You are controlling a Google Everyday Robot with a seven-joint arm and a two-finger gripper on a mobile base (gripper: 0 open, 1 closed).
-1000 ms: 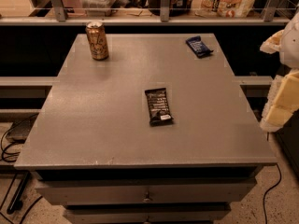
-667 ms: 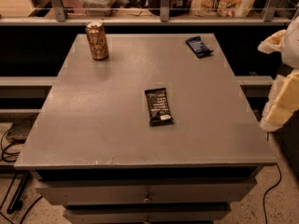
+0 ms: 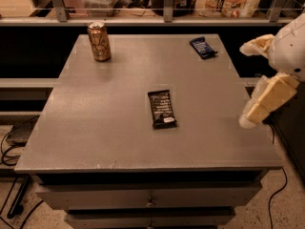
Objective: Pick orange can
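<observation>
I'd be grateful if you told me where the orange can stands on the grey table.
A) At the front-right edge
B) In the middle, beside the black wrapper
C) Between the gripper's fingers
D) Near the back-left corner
D: the orange can stands upright near the back-left corner of the table, far from the gripper, which hovers at the table's right edge with its fingers open and holding nothing.

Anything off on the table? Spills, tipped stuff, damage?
Nothing stands out. The orange can stands upright at the far left corner, the black snack bar and the blue snack bar lie flat, no spill. The gripper hangs open beyond the right edge of the table, empty.
</observation>
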